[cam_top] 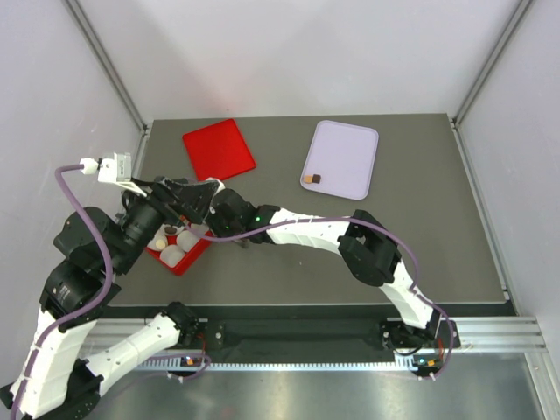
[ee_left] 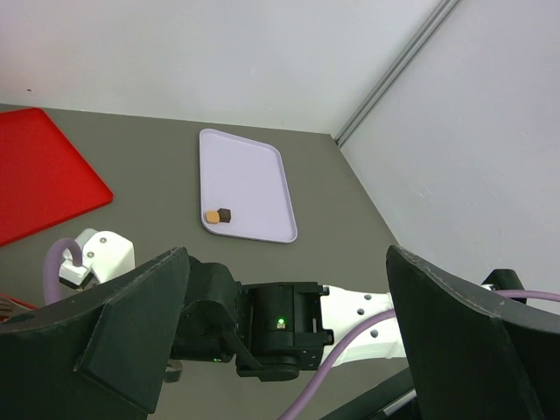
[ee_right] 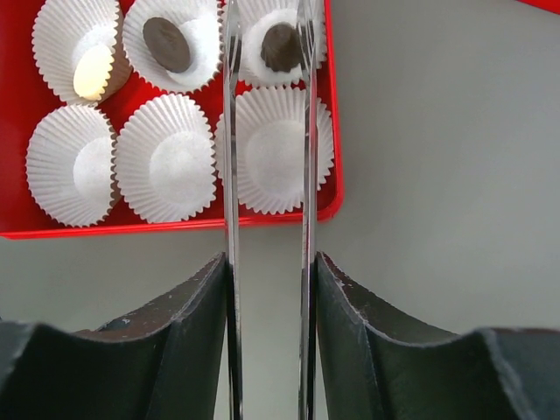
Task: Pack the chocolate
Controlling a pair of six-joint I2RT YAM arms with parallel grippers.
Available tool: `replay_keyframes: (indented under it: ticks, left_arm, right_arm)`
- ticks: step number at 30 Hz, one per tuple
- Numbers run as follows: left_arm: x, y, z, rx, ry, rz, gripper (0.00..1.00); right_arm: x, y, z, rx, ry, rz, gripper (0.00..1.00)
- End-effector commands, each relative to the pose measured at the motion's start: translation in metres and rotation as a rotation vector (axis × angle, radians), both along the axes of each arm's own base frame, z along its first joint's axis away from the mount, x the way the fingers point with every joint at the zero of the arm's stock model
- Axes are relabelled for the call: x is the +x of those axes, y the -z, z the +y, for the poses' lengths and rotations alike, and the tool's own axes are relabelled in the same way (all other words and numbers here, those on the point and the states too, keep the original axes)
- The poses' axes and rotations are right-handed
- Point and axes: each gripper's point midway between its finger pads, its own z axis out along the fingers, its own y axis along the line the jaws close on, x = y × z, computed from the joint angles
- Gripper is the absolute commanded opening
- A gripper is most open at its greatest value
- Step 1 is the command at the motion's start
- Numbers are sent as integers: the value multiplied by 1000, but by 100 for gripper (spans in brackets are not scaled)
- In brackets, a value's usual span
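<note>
At the left side of the table, the left gripper (ee_left: 289,254) is hanging above the surface with its fingers spread wide and nothing between them, taking no part in the step.

Just to its right, the red box (cam_top: 188,262) is sitting with six white paper cups (ee_right: 166,157) in two rows. Three pieces of chocolate are already lying in the row farther from the right wrist camera: a pale tan one (ee_right: 92,72), a dark one (ee_right: 166,44), and a second dark one (ee_right: 280,48) in the corner cup. The nearer row is standing empty.

The right gripper (ee_right: 268,26) is reaching over that corner cup. Its thin fingers are standing narrowly apart on either side of the second dark piece. That piece seems to be resting on the paper, with a sliver of cup showing between it and one finger, so I judge the gripper is letting go, not pinching.

To finish this well, it should part only enough to free the piece, without snagging the fluted paper. Then it should rise straight up so that neither cup nor chocolate is dragged along.

Behind the box, the red lid (cam_top: 219,149) is lying flat. To its right, the lavender tray (cam_top: 350,140) is holding the last visible chocolate, a tan piece (ee_left: 213,215) and a dark piece (ee_left: 225,213) touching at its near edge. Take them singly and pinch them lightly.
</note>
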Motion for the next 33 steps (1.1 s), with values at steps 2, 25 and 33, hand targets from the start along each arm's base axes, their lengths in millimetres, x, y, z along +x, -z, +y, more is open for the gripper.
replay_keyframes:
  ticks: [2,25,33]
  left_arm:
    - [2,-7,-1,-2,0,-25,99]
    - [14,7,-6,20,-18,11,99]
    - [20,25,-17,40,2,67,99]
  right_arm:
    - [3,-34,18,68,-12,-62,42]
    - [18,-149,-88,238,185,-246,38]
    - [42,-125,-184,204,358,-205,37]
